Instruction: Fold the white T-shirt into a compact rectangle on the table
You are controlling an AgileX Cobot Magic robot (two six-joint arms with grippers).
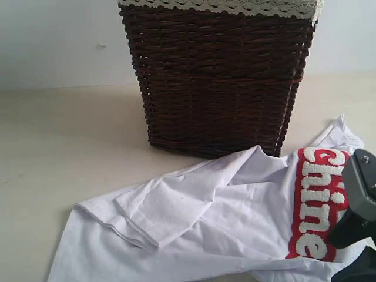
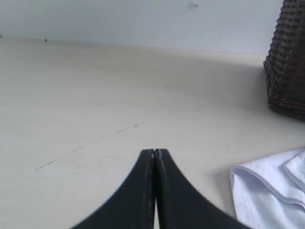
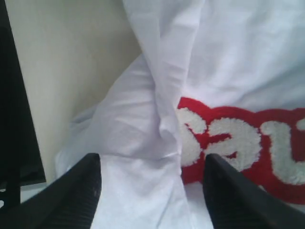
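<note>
Basket: a dark brown wicker basket [image 1: 217, 82] with a white lace trim [image 1: 223, 7] along its rim is seen standing on the table [image 1: 70, 147], with a pale wall [image 1: 59, 41] behind it.
Table: a pale cream surface is shown, bare to the left of the basket and marked there with a few faint dark specks.
Shirt: the white shirt [image 1: 200, 229] is spread out crumpled on the table in front of the basket. One raised fold is drawn up close to the basket's lower front edge; whether the two touch cannot be told.
Flap: part of the cloth is doubled over on the shirt's side in front of the basket's left corner.
Lettering: fuzzy white lettering [image 1: 317, 211] edged in red is seen as a band on the shirt's end in front of the basket's right corner.
Left claw: the left claw [image 2: 155, 153] is pressed fully together, with nothing caught in it. It is held over bare table well to the left of the basket, and a corner of the shirt lies near it but apart.
Right claw: the right claw [image 3: 151, 167] is spread wide over the lettered end of the shirt, in front of the basket's right side. A ridge of cloth lies between its fingers [image 3: 81, 191], and nothing is gripped.
</note>
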